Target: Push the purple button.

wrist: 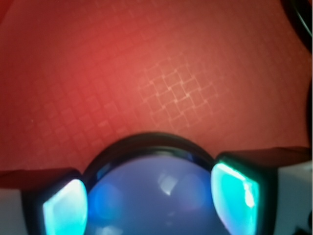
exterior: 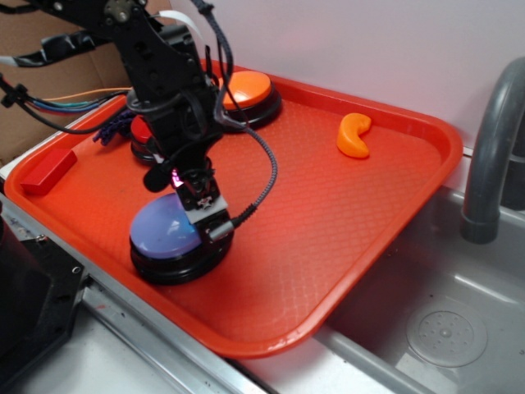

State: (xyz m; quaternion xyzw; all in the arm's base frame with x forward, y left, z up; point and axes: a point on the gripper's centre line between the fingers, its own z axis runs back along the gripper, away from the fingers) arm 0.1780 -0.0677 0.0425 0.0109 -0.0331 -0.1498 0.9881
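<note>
Nearest, the purple button is straddled by the spread end effector, on the red tray.

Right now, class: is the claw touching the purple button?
Cannot tell. In the wrist view the fingers flank the purple button, and in the exterior view the claw overlaps its cap, but neither plainly shows contact or a gap.

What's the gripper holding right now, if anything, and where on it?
Nothing is held. The gripper sits over the purple button with its jaws spread to either side of the cap; contact with the cap cannot be told.
</note>
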